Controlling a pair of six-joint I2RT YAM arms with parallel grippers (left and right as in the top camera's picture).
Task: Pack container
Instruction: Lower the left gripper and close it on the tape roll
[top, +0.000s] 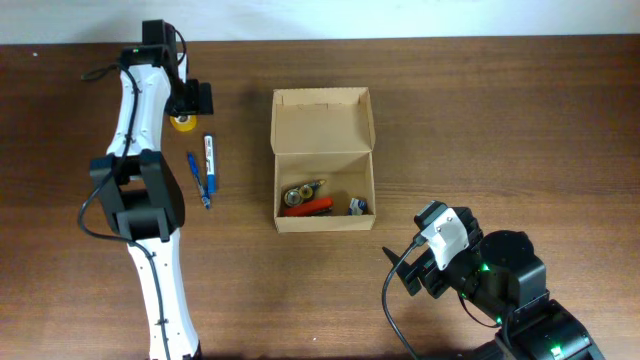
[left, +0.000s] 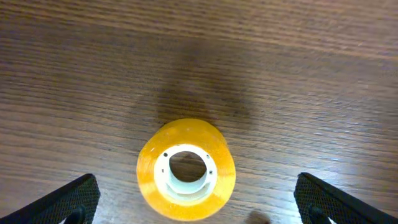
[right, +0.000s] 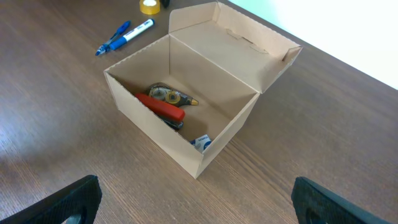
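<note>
The counter (top: 520, 120) is dark brown wood with grain running left to right. A pale strip lies beyond its far edge. Nothing more of the room can be seen.

The container (top: 325, 168) sits near the middle of the counter with its opening facing up. Its long axis runs left to right in the overhead view. The lid is hinged on the far long edge and stands open, tilted away from the robot. Inside, against the near wall, lie a tape dispenser (right: 169, 95), a red item (right: 160, 106) and a small blue-and-white item (right: 201, 142).

The left hand (top: 188, 103) hovers over a yellow tape roll (left: 186, 171) that lies flat, core up. The fingers are spread apart on either side of the roll and do not touch it. A marker (top: 209, 160) and a blue pen (top: 198, 178) lie between the roll and the container.

The right hand (top: 418, 250) is near the container's near right corner, clear of it, with its fingers apart and nothing between them.
</note>
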